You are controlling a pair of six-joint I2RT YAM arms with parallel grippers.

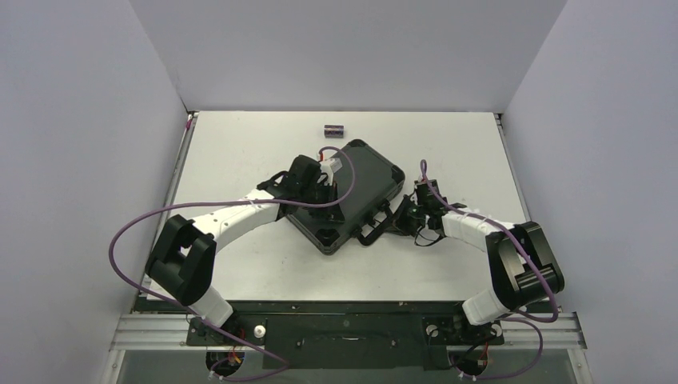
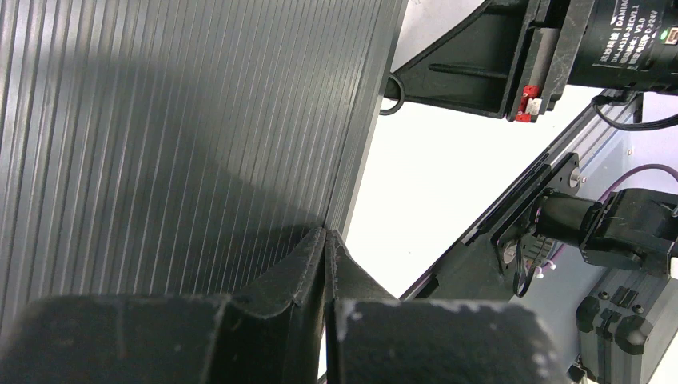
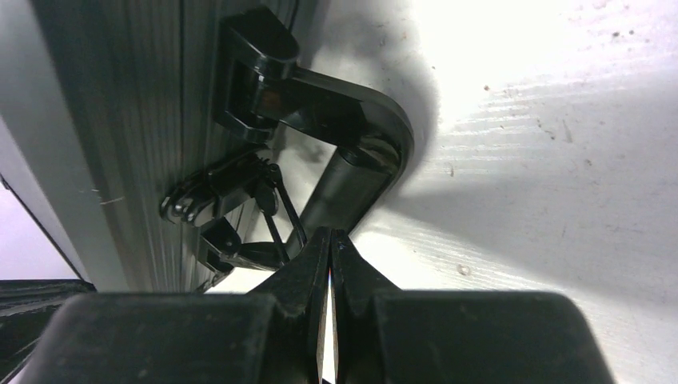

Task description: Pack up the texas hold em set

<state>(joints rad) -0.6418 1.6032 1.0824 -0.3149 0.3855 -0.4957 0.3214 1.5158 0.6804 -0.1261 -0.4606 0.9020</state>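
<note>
The white table carries the black briefcase, which lies closed and turned at an angle. The left gripper sits over the briefcase's ribbed lid, fingers pressed together and holding nothing. The right gripper is also pinched together and empty, with its tips just beside the briefcase's handle. A small dark chip stack lies beyond the briefcase's far corner.

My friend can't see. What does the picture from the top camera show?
A closed black briefcase lies at an angle on a white table. The left tool is over its lid and the right tool is by its handle. A small dark object sits apart, farther back.
</note>
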